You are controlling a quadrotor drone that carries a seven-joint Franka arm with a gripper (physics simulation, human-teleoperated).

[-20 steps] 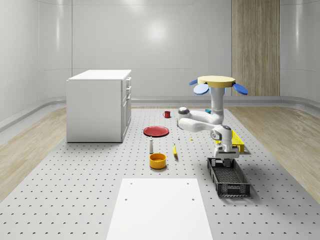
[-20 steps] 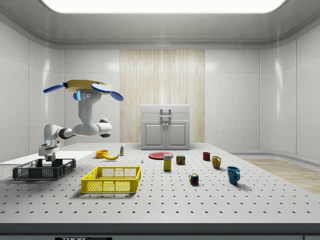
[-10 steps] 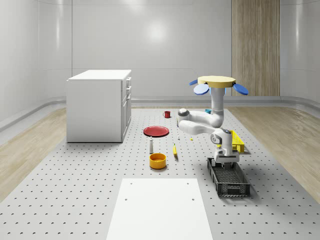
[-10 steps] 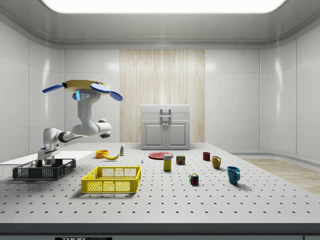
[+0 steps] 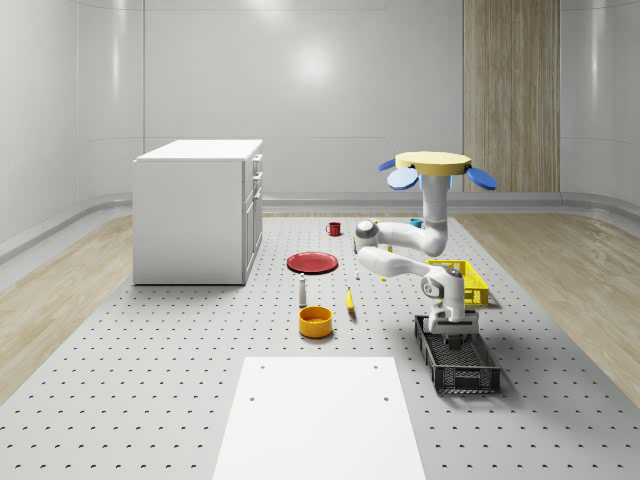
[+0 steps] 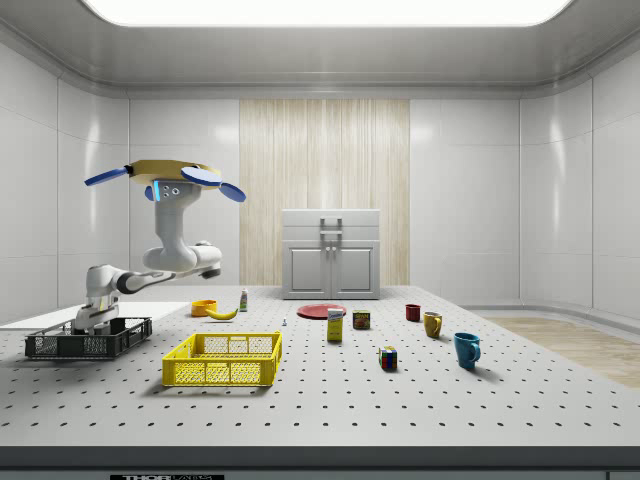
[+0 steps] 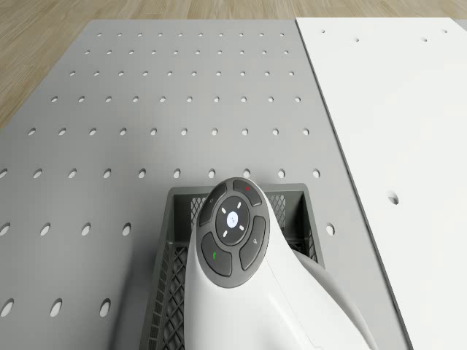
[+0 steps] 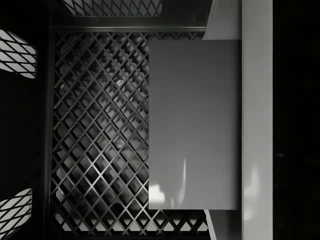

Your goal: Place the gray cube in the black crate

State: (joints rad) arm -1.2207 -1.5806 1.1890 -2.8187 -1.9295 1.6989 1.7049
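We see bright, even light from a ceiling panel (image 6: 320, 10), soft wall glare, faint shadows, and a dim wrist view.

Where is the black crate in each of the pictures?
Whole-scene view: black crate low on the right, gripper dipped inside.
Side view: crate at far left.
Drone view: crate beneath the arm.
Wrist view: its mesh floor under the gray cube.
Shared landmark: yellow crate nearby.
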